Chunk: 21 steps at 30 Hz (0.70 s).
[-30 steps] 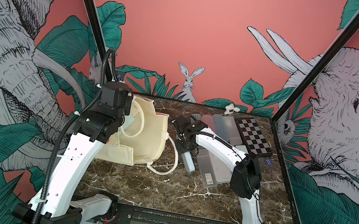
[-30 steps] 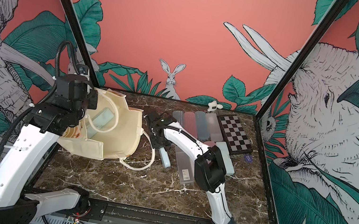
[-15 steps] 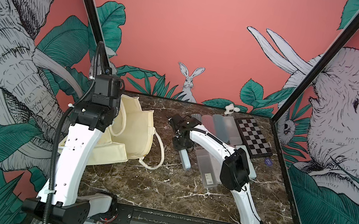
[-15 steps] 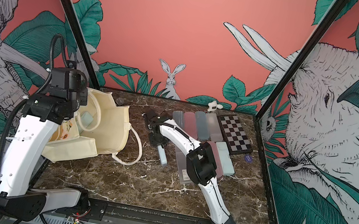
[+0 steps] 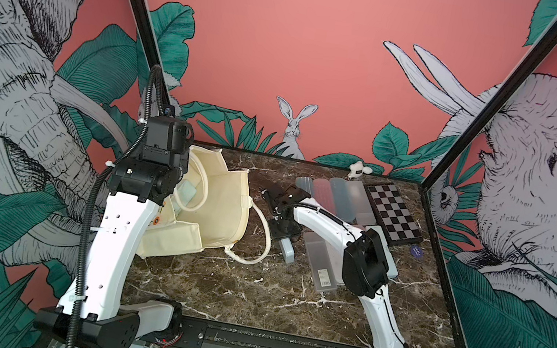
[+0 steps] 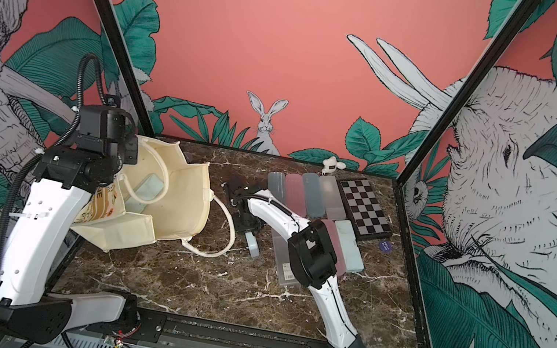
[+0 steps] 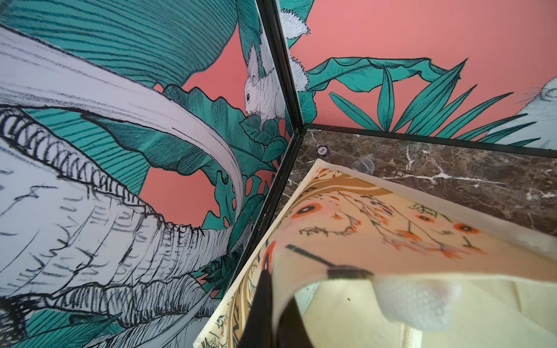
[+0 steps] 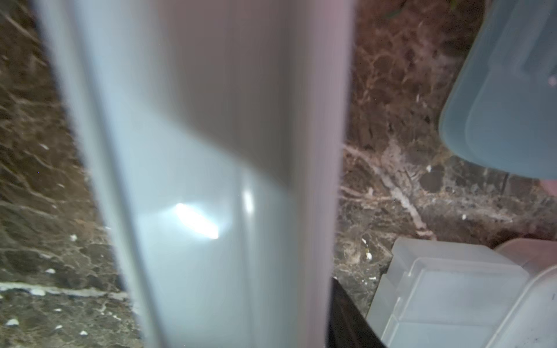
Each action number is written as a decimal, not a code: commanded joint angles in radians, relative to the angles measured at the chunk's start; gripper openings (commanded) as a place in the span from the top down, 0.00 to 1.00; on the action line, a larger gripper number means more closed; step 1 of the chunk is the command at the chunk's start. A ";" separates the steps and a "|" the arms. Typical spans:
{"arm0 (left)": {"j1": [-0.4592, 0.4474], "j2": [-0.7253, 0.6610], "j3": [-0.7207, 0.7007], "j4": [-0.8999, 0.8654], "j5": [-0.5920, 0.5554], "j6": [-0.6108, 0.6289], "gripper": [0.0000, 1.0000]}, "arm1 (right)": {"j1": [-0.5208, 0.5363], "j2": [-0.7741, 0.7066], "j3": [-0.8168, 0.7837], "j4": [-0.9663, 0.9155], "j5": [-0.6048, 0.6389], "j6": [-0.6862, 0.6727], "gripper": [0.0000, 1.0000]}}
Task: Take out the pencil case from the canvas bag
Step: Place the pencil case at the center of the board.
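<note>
The cream canvas bag (image 5: 223, 212) (image 6: 182, 204) lies open at the back left of the marble table. Its floral face (image 7: 376, 229) fills the lower right of the left wrist view. My left gripper (image 7: 275, 289) is shut on the bag's rim, with fabric pinched between its black fingers. A pale green pencil case (image 5: 186, 193) (image 6: 148, 189) rests inside the bag. My right gripper (image 5: 282, 235) (image 6: 247, 233) is low over the table, holding a grey-blue pencil case (image 5: 286, 252) (image 8: 211, 180). One black finger (image 8: 349, 325) sits against that case's edge. The other finger is hidden.
Several translucent pencil cases (image 5: 335, 196) line the back right beside a chessboard (image 5: 393, 214). A clear case (image 5: 320, 267) lies under my right arm, with a purple chip (image 5: 416, 251) further right. A poker chip (image 7: 322, 150) and a mesh ball (image 7: 363, 165) sit in the back left corner.
My left arm swung left with the bag's rim, then stayed there, and the bag's mouth shifted with it. The right gripper shifted a little and the grey-blue case moved with it.
</note>
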 commanded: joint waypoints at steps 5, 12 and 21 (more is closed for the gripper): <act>0.007 -0.035 0.005 0.053 -0.007 -0.021 1.00 | -0.005 -0.137 -0.096 0.040 0.008 0.029 0.70; 0.037 0.018 0.064 0.066 0.016 -0.007 1.00 | 0.025 -0.276 -0.277 0.051 0.081 0.080 0.76; 0.053 0.091 0.138 0.082 0.069 -0.006 1.00 | 0.127 -0.365 -0.437 0.010 0.227 0.201 0.77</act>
